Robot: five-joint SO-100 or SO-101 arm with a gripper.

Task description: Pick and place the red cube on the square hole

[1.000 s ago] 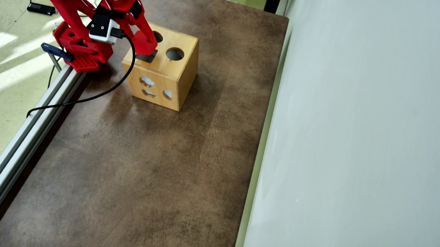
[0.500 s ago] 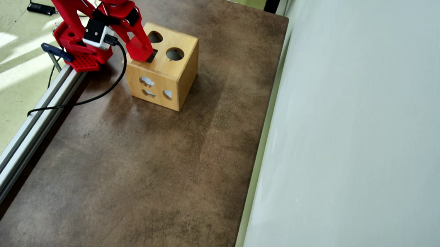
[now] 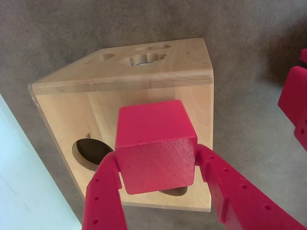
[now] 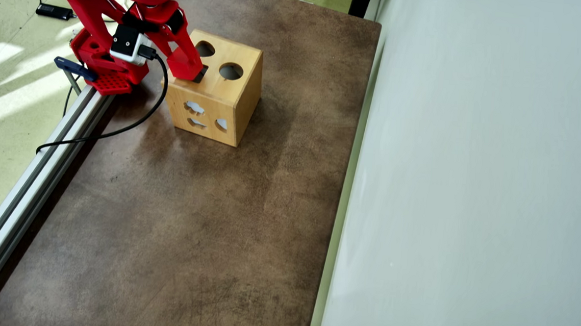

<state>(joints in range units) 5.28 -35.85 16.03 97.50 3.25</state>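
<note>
In the wrist view my red gripper [image 3: 156, 158] is shut on the red cube [image 3: 156, 143], with one jaw on each side. I hold the cube just above the top face of the wooden shape-sorter box [image 3: 124, 72]. A dark hole [image 3: 175, 191] shows partly under the cube's lower edge; its shape is hidden. A round hole [image 3: 91, 151] lies to the left of it. In the overhead view the gripper [image 4: 187, 69] is over the box's top [image 4: 244, 60] near its left edge, beside a dark square opening [image 4: 200, 74]. The cube cannot be told apart from the gripper there.
The box stands on a brown table [image 4: 190, 202]. Its top has a round hole and other openings and its side has several shaped cut-outs [image 4: 194, 107]. An aluminium rail [image 4: 39, 166] runs along the table's left edge, and a pale wall [image 4: 472, 196] borders the right.
</note>
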